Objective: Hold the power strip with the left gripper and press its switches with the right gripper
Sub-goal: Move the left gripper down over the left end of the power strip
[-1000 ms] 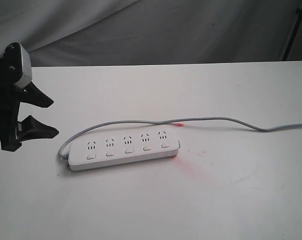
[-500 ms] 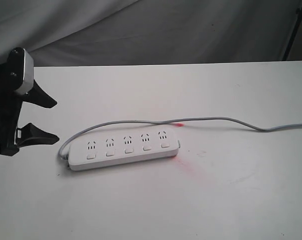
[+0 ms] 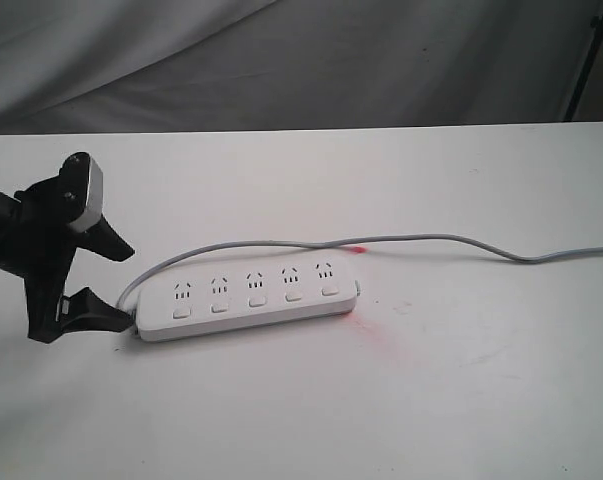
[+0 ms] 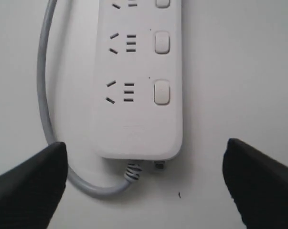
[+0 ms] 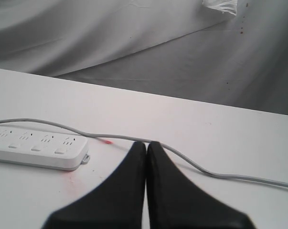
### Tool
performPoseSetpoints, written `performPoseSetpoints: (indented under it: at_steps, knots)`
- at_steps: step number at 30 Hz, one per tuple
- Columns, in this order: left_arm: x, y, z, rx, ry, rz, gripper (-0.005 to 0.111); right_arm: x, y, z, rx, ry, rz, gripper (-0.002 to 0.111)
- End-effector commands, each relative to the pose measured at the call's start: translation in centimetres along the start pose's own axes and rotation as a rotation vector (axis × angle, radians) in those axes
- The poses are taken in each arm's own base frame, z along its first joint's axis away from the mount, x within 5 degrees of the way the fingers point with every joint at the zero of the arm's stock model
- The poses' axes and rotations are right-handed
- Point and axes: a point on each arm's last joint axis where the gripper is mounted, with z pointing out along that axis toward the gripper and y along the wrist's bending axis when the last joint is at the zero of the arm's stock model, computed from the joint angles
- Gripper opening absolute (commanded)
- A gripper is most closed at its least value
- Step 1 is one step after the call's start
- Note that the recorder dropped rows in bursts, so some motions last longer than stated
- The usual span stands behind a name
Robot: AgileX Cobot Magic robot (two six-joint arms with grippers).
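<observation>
Power strip [image 3: 246,295] flat on tabletop [image 3: 451,400], left end toward my left gripper [image 3: 127,288]. Its jaws spread wide, just short of that end: lined to clamp, I judge. Right gripper [image 5: 146,145] jaws closed, poker-ready, off right.

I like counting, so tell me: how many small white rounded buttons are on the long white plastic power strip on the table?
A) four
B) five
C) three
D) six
B: the exterior view shows five small white rounded buttons in a row along the long white plastic power strip, one below each socket outlet.
</observation>
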Motion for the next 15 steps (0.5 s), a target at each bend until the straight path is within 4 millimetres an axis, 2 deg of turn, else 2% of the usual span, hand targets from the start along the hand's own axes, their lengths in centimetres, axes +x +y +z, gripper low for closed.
performPoseSetpoints:
  at_steps: [1, 8, 15]
  knots:
    - [-0.5, 0.1, 1.1, -0.018, 0.019, 0.039, 0.083, 0.1, 0.0, 0.0, 0.006, 0.003, -0.004, 0.0]
    - [-0.5, 0.4, 2.9, -0.047, 0.053, 0.036, 0.083, 0.1, 0.0, 0.0, 0.006, 0.003, -0.004, 0.0]
    - [0.1, 0.5, 3.7, -0.035, 0.065, 0.03, 0.083, 0.1, 0.0, 0.0, 0.006, 0.003, -0.004, 0.0]
